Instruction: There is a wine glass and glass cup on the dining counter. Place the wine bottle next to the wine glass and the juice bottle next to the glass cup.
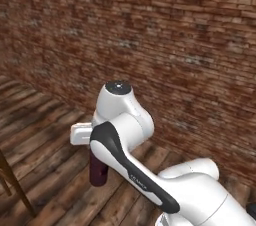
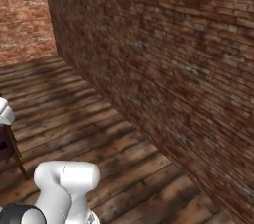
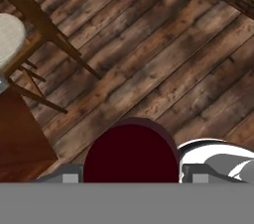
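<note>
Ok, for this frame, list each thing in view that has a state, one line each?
juice bottle: upright, lifted off the floor, held in the gripper, cap on.
gripper: shut on the juice bottle, a finger on either side of its cap.
chair: standing on the wooden floor, seat unoccupied.

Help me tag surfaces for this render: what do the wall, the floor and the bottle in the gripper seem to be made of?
The wall looks like rough, matte red-brown brick with visible mortar lines. The floor looks like dark, worn wood planks with grain and seams. The juice bottle is smooth, opaque dark maroon, either glass or plastic.
</note>
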